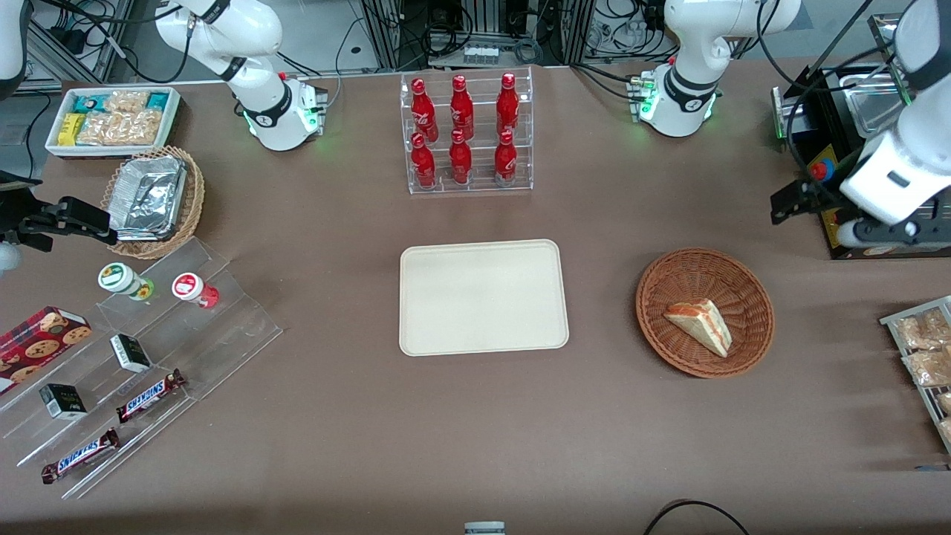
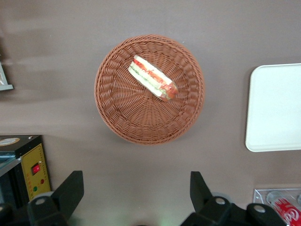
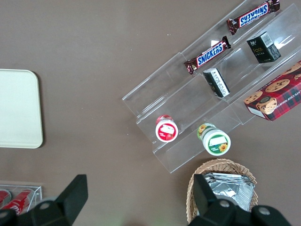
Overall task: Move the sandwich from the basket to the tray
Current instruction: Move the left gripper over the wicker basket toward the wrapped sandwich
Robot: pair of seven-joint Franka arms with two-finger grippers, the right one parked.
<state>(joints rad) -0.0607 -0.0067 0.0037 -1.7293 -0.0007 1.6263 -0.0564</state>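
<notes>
Overhead, jaws [image 2: 134, 197] spread wide, triangular sandwich [image 2: 153, 77] in woven wicker basket [image 2: 120, 108] — smooth tray [image 1: 483, 297] apart.

"SNICKERS" is printed in blue letters on two brown candy bars [image 1: 151, 395] [image 1: 80, 455] lying on the clear acrylic step shelf [image 1: 223, 327] toward the parked arm's end of the table, and the same word is read on both bars in the right wrist view. White script is seen on the red bottles [image 1: 461, 111] in the clear rack, but it cannot be read, and the print on the small dark boxes [image 3: 263, 47] is too fine to be made out. The gripper [image 2: 136, 197] carries no lettering.
</notes>
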